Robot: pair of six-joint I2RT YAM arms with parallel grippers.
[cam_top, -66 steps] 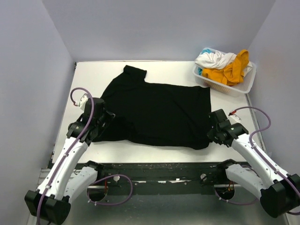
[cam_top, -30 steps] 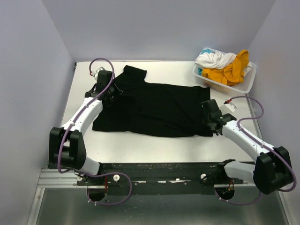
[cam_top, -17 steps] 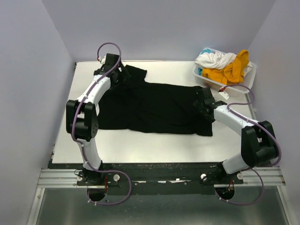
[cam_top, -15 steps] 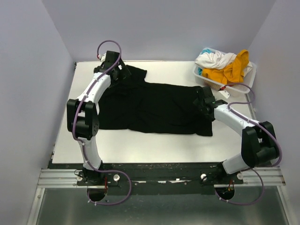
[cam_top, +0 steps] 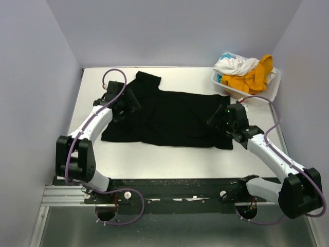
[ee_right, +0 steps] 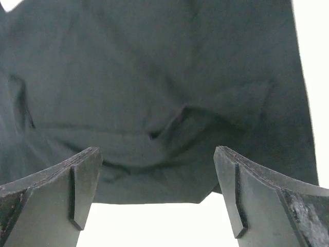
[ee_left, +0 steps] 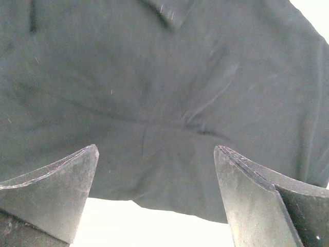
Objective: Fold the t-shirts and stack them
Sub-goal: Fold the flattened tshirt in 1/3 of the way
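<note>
Uneven grabs could skew the black t-shirt (cam_top: 169,117) spread on the table (cam_top: 154,165).
Left claw (cam_top: 125,106), open wide and empty, hovers over the shirt's left side, its arm arching in from the shirt's near-left. Right claw (cam_top: 217,117), just as wide, hangs over the shirt's right edge. If one pinches a wrinkle and the other misses, I'd expect a lopsided, bunched fold.

top: overhead, far | wrists: close, facing down | shared: black t-shirt (cam_top: 169,116)
</note>
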